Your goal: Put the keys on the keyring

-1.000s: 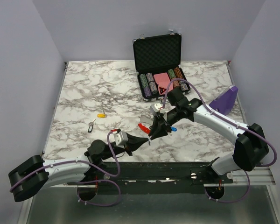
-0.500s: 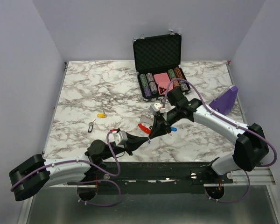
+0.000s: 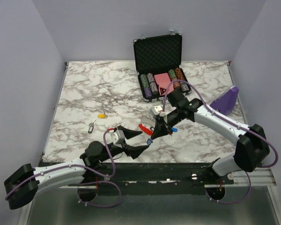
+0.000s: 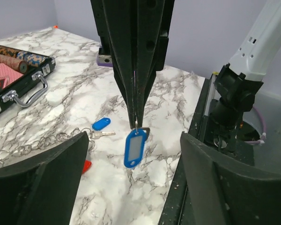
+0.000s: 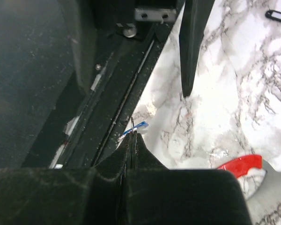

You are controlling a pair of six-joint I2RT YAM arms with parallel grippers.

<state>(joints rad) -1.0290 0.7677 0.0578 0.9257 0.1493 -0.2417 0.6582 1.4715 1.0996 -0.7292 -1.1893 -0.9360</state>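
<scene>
My right gripper point(image 3: 152, 137) is shut on the small ring of a blue-tagged key point(image 4: 135, 147), which hangs well above the table near its front edge. My left gripper point(image 3: 145, 139) is open, and its fingers point(image 4: 42, 178) stand on either side of the hanging key without touching it. The red keyring point(image 3: 144, 128) lies on the marble just behind the grippers. A second blue-tagged key point(image 4: 100, 124) lies beside a thin chain. At the left lie a yellow-tagged key point(image 3: 101, 116) and one more key point(image 3: 91, 126). In the right wrist view the blue tag point(image 5: 136, 126) pokes out past the shut tips.
An open black case point(image 3: 159, 70) with poker chips stands at the back centre. A purple object point(image 3: 225, 101) sits at the right edge. The table's black front rail point(image 4: 196, 140) runs right beside the hanging key.
My left gripper has opened and let go of the blue-tagged key. My right gripper has shut on the key's ring and now holds it alone.
</scene>
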